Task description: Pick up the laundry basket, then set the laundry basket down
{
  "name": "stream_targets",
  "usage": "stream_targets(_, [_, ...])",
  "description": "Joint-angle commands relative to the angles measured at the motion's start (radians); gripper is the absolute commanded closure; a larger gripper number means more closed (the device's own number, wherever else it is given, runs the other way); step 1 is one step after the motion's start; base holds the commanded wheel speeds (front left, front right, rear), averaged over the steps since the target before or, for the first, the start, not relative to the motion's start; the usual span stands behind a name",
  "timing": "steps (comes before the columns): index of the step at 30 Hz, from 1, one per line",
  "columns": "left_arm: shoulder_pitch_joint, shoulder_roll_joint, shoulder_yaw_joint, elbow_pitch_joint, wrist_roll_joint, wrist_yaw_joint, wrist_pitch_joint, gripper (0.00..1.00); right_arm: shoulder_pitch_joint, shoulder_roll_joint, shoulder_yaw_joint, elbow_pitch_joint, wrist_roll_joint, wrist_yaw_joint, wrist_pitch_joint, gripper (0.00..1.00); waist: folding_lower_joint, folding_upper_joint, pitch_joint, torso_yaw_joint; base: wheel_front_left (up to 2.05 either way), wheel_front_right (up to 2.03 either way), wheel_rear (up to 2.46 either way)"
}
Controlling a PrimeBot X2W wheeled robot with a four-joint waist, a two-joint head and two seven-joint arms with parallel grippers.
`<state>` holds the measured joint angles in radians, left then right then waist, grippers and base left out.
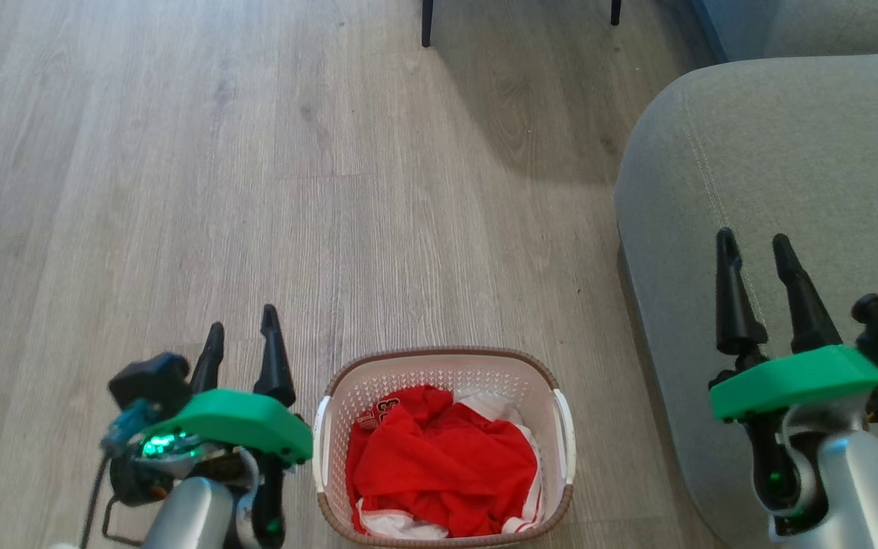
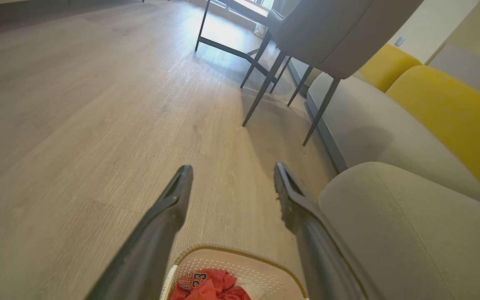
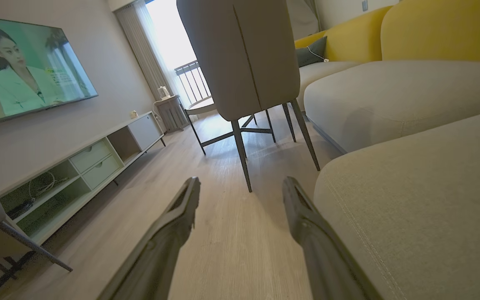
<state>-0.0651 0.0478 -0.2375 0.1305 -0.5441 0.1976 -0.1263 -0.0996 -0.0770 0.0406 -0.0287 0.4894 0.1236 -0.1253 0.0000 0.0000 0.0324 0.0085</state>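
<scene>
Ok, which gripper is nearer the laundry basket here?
Left. The left gripper is open, close beside the left side of the laundry basket; the right gripper is open farther off, above the sofa on the basket's right.

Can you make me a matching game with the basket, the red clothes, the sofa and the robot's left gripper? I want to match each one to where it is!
Things:
1. laundry basket
2. red clothes
3. sofa
4. left gripper

Places:
A. lying inside the basket
B. big and grey, on the right side
C. standing on the wooden floor, in the middle
D. open, just left of the basket

Pairs: 1-C, 2-A, 3-B, 4-D
</scene>
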Motion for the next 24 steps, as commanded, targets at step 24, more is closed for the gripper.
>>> stream_targets(24, [-0.149,0.078,-0.241,-0.036,0.265,0.246,-0.081,0.00,-0.065,-0.005,0.079,0.008,-0.305,0.006,-0.082,0.00,0.0000,0.0000,-0.003,-0.002,0.00,0.00,0.00])
